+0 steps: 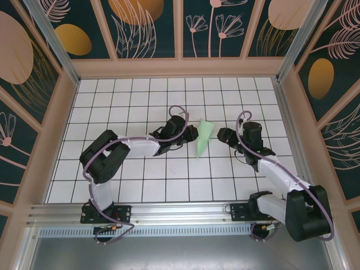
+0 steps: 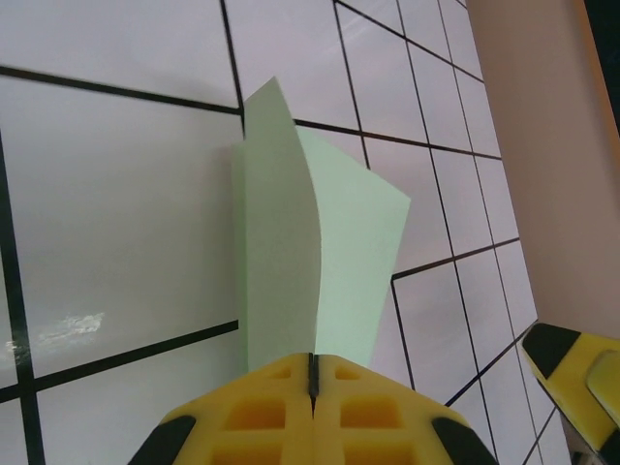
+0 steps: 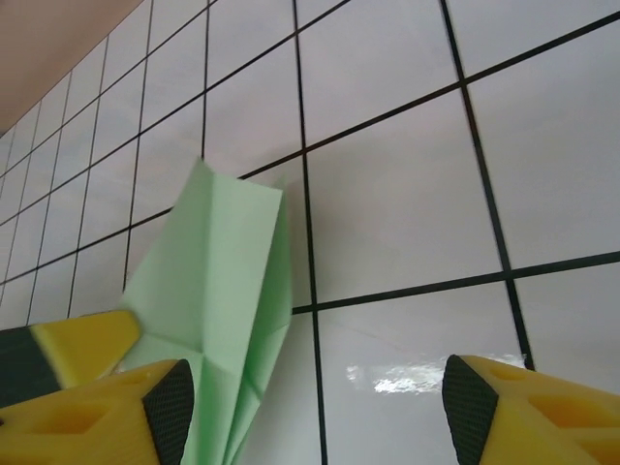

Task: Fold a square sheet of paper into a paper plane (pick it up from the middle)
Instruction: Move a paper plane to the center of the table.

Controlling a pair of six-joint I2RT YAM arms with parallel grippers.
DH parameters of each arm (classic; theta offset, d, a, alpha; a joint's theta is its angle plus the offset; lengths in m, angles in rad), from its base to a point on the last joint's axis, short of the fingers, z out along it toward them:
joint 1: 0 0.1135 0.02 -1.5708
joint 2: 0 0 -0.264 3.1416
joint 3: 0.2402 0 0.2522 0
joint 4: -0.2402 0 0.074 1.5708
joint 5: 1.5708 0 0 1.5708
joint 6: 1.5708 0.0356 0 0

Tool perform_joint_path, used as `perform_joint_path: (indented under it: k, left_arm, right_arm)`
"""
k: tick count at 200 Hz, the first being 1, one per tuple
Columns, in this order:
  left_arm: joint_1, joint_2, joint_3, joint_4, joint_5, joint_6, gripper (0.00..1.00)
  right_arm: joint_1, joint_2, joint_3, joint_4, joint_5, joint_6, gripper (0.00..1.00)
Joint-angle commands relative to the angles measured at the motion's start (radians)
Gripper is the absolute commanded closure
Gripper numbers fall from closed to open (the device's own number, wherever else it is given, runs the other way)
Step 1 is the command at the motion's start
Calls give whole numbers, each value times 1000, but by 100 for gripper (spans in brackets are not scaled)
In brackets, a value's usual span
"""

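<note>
While the left pincer (image 2: 312,387) pinches it, you have one item on hand: paper plane (image 2: 291,262), pale mint-green, folded to a slim dart, held over the tiled surface (image 1: 140,180) near its middle, between the two arms.

- Handling: very light and thin, limp away from the creases. Its layers fan apart in the left wrist view, so expect them to spring open if released. Creases likely crush easily, and smooth stock may slide between pads.
- Where to hold: along the folded spine, where the layers stack and stiffen, not on a loose wing.
- Left pincer: closed flat on the plane's left edge.
- Right pincer (image 3: 310,417): jaws apart, gripping nothing, just beside the plane. You cannot tell whether it touches.
</note>
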Motion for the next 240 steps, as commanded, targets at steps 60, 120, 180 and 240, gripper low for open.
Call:
perform_joint_path:
  k: [60, 120, 180, 240]
  left_arm:
    - [45, 35, -148, 230, 8, -127, 100]
    - [56, 22, -205, 222, -32, -136, 100]
    - [57, 27, -208, 226, -17, -131, 100]
    - [61, 38, -210, 216, -18, -138, 100]
  right_arm:
    - [149, 119, 64, 50, -92, 51, 48]
    - [258, 302, 183, 83, -59, 79, 58]
    - [312, 398, 241, 96, -63, 87, 59]
    - [325, 454, 262, 71, -31, 93, 58]
